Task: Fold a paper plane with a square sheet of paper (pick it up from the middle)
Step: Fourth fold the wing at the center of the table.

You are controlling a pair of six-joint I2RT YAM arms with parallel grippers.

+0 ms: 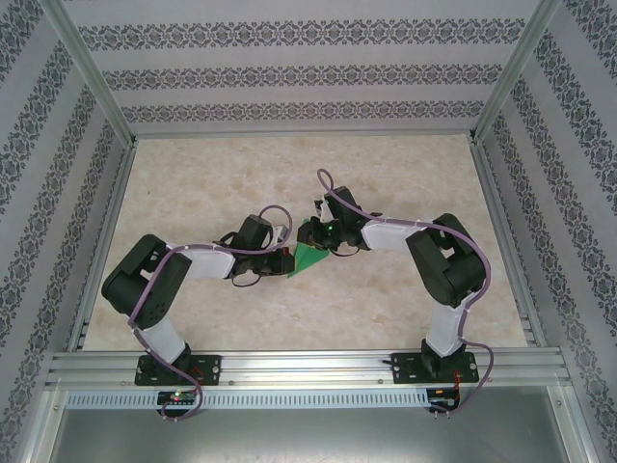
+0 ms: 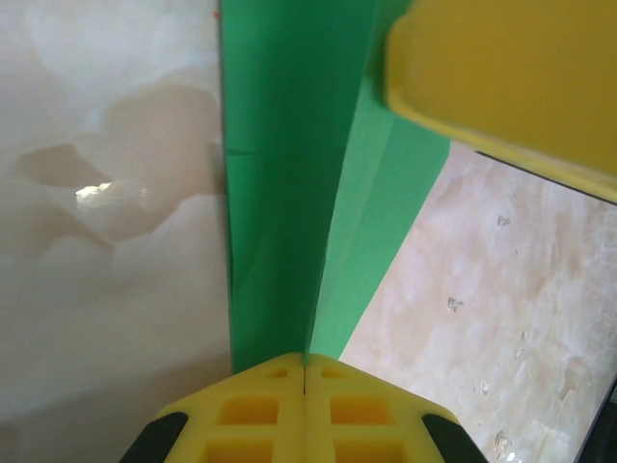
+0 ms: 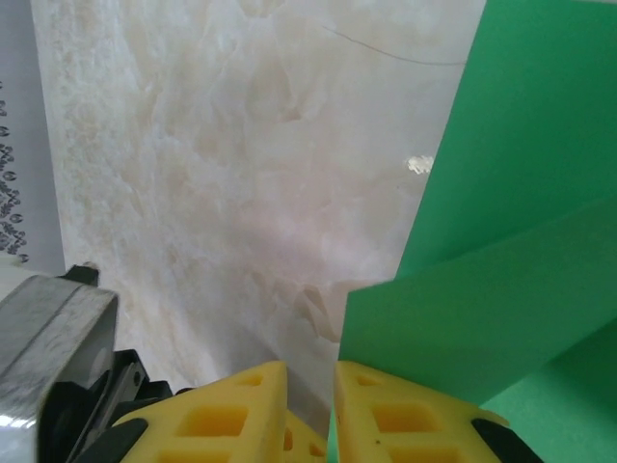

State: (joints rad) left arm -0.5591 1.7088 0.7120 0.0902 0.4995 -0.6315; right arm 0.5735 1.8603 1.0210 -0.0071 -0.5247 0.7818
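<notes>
**Pinching the green paper [image 1: 308, 257] with one of two pincers**

The left gripper [image 2: 306, 362] has its yellow jaws pressed fully together on one end of the folded sheet. The sheet runs straight out ahead of its tips, with a long crease down the middle. At the far end of that strip, the right gripper [image 3: 310, 371] has its jaws part open, the green paper beside them and not in the gap. Beneath both lies the marbled beige table [image 1: 405, 174], with patterned walls [image 1: 289, 68] beyond.
</notes>
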